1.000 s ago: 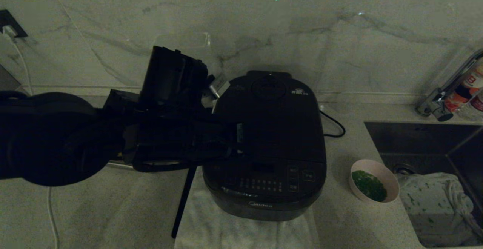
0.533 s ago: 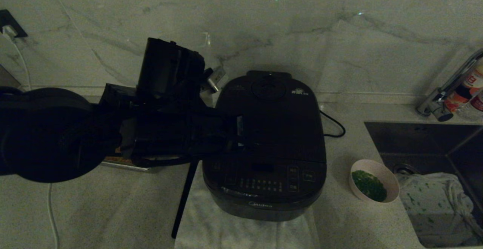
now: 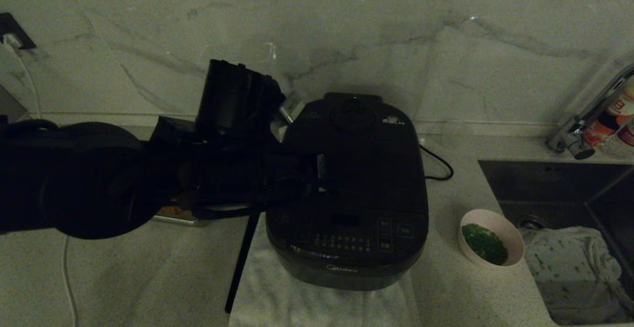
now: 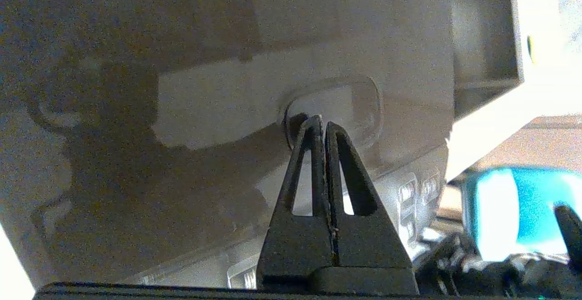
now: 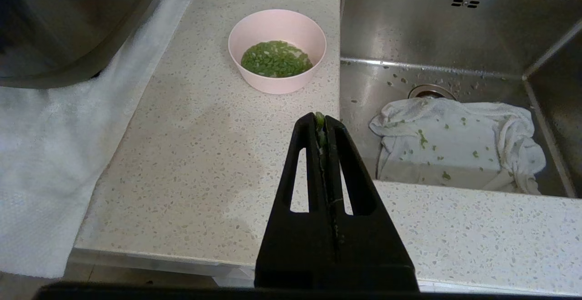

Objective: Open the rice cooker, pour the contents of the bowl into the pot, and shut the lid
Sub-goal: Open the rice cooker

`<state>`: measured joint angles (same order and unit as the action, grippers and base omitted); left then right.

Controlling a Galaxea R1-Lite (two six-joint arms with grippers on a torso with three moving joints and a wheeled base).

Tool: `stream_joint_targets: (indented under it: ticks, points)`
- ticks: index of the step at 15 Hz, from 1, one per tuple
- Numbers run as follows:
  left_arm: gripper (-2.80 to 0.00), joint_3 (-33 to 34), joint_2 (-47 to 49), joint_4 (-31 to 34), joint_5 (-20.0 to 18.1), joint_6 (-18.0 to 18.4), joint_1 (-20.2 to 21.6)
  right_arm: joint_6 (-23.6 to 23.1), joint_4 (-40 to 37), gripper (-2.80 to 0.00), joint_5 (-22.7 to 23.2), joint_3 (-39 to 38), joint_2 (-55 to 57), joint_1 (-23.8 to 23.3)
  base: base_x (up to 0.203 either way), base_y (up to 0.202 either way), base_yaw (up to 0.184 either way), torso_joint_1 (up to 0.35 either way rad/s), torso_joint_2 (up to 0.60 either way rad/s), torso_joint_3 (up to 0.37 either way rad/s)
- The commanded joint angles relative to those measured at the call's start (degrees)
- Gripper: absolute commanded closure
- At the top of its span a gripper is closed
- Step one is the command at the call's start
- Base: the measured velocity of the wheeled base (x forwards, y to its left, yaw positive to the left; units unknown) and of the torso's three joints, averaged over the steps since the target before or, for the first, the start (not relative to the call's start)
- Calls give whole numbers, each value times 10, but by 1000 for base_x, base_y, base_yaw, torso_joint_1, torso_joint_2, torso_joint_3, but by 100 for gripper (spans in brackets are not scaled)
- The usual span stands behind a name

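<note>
- Head view: left end effector (image 3: 317, 168), at the end of the dark left arm, reaches over the left side of the closed lid (image 3: 356, 153) of the rice cooker (image 3: 346, 247), which stands on a white cloth (image 3: 317, 302) on the desk (image 3: 148, 277). The bowl (image 3: 510, 240) of chopped greens (image 3: 484, 244) sits to the cooker's right, beside the sink (image 3: 545, 183).
- Left wrist view: left end effector (image 4: 320, 125) is closed, fingertips at an oval recess (image 4: 359, 104) in the cooker.
- Right wrist view: right end effector (image 5: 320, 122) is closed, with a green scrap between its tips, above the desk edge near the bowl (image 5: 254, 36).
</note>
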<state>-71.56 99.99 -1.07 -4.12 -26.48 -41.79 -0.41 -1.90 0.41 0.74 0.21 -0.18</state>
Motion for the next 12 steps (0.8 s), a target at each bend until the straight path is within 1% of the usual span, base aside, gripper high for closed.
stream_joint_targets:
  ticks: [1, 6, 12]
  points:
    - [0, 6, 3, -2, 1, -3, 0, 0, 0, 0, 0, 0, 0, 0, 0, 0, 0, 0, 0, 0]
    - [0, 11, 0, 0, 1, -3, 0, 0, 0, 0, 0, 0, 0, 0, 0, 0, 0, 0, 0, 0]
    - [0, 42, 4, -2, 1, 5, 0, 0, 0, 0, 0, 0, 0, 0, 0, 0, 0, 0, 0, 0]
